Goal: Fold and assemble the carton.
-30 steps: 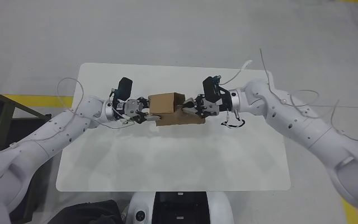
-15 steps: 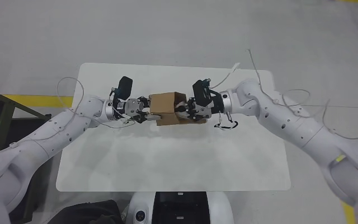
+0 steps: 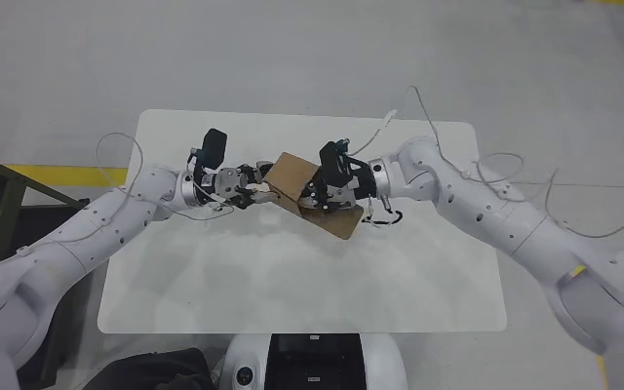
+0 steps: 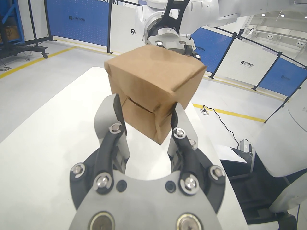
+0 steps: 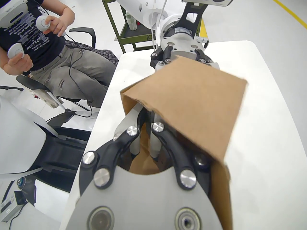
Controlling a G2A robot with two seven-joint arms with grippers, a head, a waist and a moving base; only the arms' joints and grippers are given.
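carton [image 3: 292, 177] of creased brown cardboard, boxy, held by left gripper

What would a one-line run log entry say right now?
carton: tilted, one end open | right pincer: shut on nothing, inside open end | left pincer: part-open, gripping closed end

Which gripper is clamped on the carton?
The left gripper, holding the closed end of the carton; the right gripper is shut on nothing, inside the open end.
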